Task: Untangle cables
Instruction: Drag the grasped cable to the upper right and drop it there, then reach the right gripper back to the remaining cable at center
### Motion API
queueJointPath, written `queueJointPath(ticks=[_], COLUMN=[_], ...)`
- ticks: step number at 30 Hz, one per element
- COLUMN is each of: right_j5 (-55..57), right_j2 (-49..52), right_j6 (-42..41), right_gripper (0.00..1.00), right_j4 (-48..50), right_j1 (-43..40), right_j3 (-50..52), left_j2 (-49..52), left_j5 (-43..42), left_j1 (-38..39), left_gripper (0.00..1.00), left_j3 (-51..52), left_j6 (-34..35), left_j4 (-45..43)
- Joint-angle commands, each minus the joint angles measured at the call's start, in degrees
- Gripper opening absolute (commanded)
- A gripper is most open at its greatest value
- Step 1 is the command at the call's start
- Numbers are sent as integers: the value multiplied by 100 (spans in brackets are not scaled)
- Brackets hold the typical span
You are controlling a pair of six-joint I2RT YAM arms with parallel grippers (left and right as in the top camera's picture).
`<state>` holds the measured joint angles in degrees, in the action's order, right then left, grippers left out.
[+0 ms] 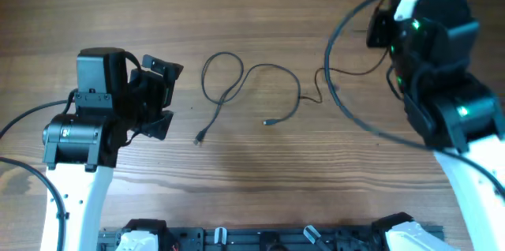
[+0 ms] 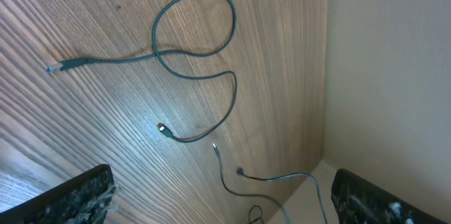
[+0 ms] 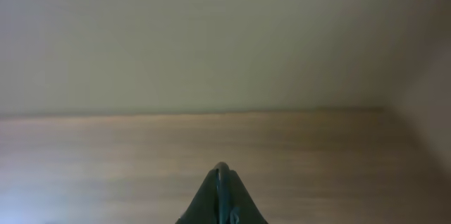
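Observation:
One thin black cable (image 1: 223, 77) lies loose on the wooden table between the arms. It makes a single loop and has a plug at each end. It also shows in the left wrist view (image 2: 194, 23). A second thin cable (image 1: 319, 93) lies just right of it and runs toward the right arm; the left wrist view shows it too (image 2: 282, 178). My left gripper (image 1: 170, 97) is open and empty, left of the looped cable (image 2: 222, 189). My right gripper (image 3: 222, 182) is shut with a thin cable strand pinched between its fingertips. In the overhead view it is hidden under the arm.
A thicker black wire (image 1: 339, 97) arcs over the table from the right arm (image 1: 442, 69). The left arm's body (image 1: 87, 125) fills the left side. A pale wall (image 3: 211, 34) stands behind the table's far edge.

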<state>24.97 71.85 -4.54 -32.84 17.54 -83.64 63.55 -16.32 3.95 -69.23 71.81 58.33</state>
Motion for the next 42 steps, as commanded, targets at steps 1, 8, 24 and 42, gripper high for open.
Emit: queueJointPath(ticks=[1,8,24,42], right_j5=[2330,3091,-1526,-2511], right_j2=[625,1799,4439,4697], right_j6=[179,1810,249,-1655], right_gripper=[4,4,4,100], right_j4=[398,3969,5486,2538], right_j1=[-164,-1425,-4371,-4531], right_j3=[-13,-13,-15,-428], left_j2=[11,11,11,11], left_j5=[57,57,57,57], left_j1=[-37,-37,-37,-37], left_gripper=[100,100,100,100], left_j3=[-20,-20,-20,-20], left_j6=[-109,-109,-109,-109], left_j4=[4,4,4,4])
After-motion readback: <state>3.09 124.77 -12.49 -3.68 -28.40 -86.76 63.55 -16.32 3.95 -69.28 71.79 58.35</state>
